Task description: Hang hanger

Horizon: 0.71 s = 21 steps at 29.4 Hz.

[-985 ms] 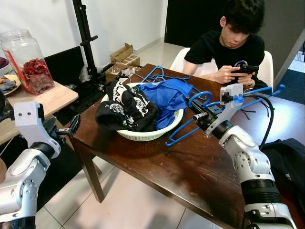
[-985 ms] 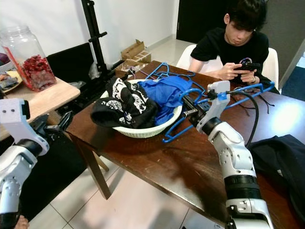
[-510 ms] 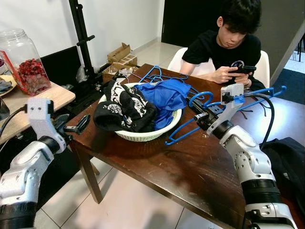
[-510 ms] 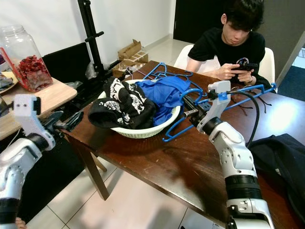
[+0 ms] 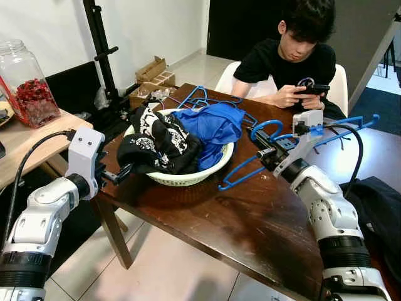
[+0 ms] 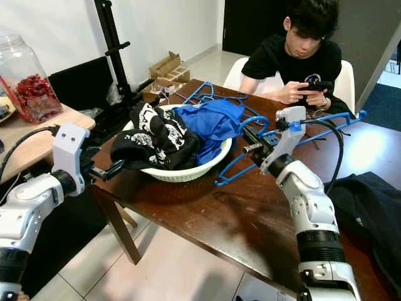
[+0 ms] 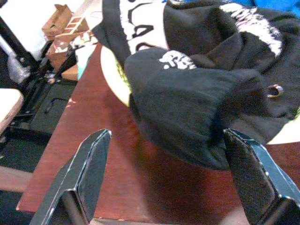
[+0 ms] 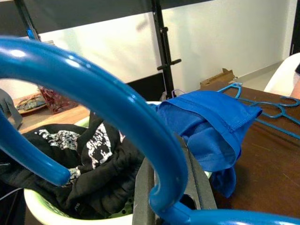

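The blue hanger [image 5: 294,139] is sitting right of centre in the head views, stretching from the basket's rim towards the right edge, and our right end effector [image 5: 268,152] is clamping it near the hook. We are working over the dark wooden surface [image 5: 250,216], where a seated person [image 5: 294,59] at the upper right is looking at a phone. The hanger's long arm is reaching to the right in front of that person, so we are judging that a careless swing could strike them. The white basket [image 5: 188,177] is lying close by, and the hanger's lower tip could snag its rim or the blue shirt [image 5: 210,125]. Our left end effector [image 7: 176,173], fingers spread, is hovering at the black garment [image 5: 156,144]. The left wrist view is showing that garment drooping over the basket's edge between the fingers; the right wrist view is showing the hook curving close above the jaws.
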Motion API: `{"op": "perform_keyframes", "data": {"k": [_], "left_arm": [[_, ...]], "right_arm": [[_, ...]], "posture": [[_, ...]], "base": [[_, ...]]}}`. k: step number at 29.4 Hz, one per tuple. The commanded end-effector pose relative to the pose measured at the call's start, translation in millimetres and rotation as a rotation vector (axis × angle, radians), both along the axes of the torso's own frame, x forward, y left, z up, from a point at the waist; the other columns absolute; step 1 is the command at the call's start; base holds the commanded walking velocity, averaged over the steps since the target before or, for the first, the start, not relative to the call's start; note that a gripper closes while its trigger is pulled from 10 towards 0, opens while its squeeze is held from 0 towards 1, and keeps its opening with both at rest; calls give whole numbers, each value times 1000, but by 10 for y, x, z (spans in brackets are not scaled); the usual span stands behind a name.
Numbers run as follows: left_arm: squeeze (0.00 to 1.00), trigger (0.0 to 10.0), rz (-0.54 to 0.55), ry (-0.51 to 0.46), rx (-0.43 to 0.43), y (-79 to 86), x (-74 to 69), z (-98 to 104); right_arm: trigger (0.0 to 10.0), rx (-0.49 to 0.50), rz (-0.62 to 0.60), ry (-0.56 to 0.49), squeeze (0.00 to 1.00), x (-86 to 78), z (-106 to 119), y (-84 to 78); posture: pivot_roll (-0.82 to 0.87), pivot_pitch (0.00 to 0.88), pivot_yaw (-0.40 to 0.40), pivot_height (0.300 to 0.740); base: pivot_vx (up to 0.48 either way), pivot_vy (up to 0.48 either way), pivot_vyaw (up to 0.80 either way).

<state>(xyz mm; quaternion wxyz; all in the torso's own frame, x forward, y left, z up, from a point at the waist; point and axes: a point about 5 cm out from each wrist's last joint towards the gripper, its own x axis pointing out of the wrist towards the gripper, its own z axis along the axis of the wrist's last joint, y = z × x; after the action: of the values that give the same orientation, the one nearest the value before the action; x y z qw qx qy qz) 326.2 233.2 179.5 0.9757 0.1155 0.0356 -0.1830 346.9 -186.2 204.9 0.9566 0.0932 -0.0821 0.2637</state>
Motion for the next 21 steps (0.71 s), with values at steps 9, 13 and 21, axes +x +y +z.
{"op": "perform_keyframes", "data": {"k": [9, 13, 21], "left_arm": [[0, 10000, 39, -9, 155, 51, 149, 71], [0, 0, 99, -25, 185, 127, 186, 92], [0, 0, 125, -48, 186, 151, 223, 117]], "right_arm": [[10000, 8, -9, 12, 0, -18, -25, -16], [10000, 10, -14, 14, 0, -21, -20, -21], [10000, 13, -13, 16, 0, -23, -19, -18]], "posture": [[73, 45, -19, 735], [72, 53, -21, 735], [69, 55, -21, 735]], "base": [[0, 0, 0], [0, 0, 0], [0, 0, 0]]}}
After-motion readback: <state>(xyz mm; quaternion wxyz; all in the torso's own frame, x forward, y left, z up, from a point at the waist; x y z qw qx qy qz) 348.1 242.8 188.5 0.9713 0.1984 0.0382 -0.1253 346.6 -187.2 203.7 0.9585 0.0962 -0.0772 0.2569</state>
